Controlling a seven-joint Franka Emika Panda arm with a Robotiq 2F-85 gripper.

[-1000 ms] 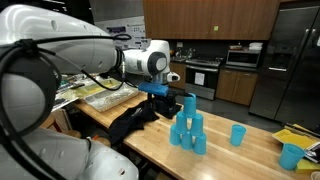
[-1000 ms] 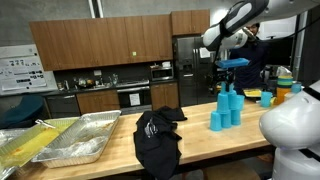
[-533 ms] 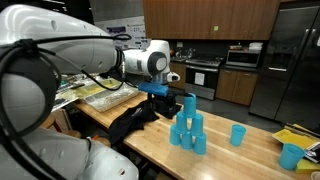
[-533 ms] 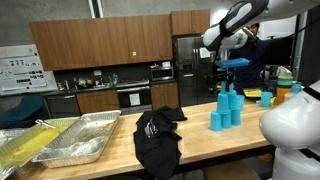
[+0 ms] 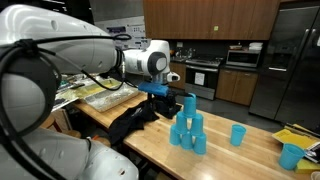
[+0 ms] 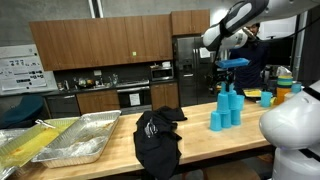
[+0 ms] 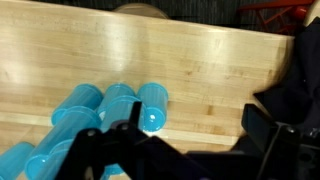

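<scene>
Nearest, in the wrist view: gripper (image 7: pixel 185 150) with jaws wide apart, clamped on nothing, poised above the blue cups (image 7: pixel 108 112). Cups bunched and touching, stacked in tiers, on the tabletop (image 7: pixel 200 55) well in from its long edges, near the black cloth (image 7: pixel 295 85). Same in both exterior views: gripper (image 5: pixel 161 108) level with the top of the blue cups (image 5: pixel 188 130), just over them (image 6: pixel 227 107); touching or not, impossible to tell. Judged from that: tiers built and standing, nothing in hand, no grasp made yet. Farther along the tabletop, toward its end: one loose cup (image 5: pixel 238 134) standing apart, another cup (image 5: pixel 291 155) near the corner. Farther still, beyond the cloth: metal trays (image 6: pixel 60 140). Against the earlier frames: no change at all, with the same hover, same spread jaws, same cups, same cloth.
</scene>
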